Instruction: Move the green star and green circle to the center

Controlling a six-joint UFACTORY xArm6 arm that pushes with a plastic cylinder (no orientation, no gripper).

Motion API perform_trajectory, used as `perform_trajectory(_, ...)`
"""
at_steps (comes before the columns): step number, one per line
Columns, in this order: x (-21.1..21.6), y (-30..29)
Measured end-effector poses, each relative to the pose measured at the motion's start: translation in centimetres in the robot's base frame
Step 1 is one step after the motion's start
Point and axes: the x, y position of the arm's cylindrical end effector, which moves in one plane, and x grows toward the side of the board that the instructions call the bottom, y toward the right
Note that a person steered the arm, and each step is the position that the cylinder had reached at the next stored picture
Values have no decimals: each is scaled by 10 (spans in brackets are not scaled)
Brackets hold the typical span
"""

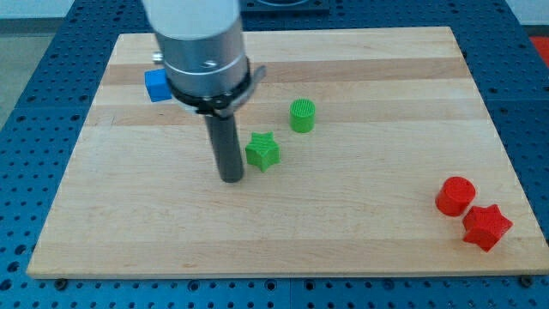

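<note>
The dark rod's tip (232,178) rests on the pale wooden counter (360,249), just left of the green plastic star block (262,151), nearly touching it. The ribbed green cylinder, the circle (302,115), sits up and right of the star. Both lie near the centre. My right gripper is here, and the rod is its tip.

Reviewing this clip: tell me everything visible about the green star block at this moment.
The green star is a small, bright green, star-shaped block, plastic-looking with a matte finish. It lies flat on the wooden board, a little to the view's left of the board's middle. My tip is just to its left and slightly lower, very close; whether they touch cannot be told. The green circle stands apart, up and to its right.
</note>
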Motion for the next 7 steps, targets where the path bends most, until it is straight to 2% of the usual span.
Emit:
perform_trajectory(1,-3,33)
perform_trajectory(2,-40,51)
perform_trajectory(4,-46,53)
perform_trajectory(7,-95,53)
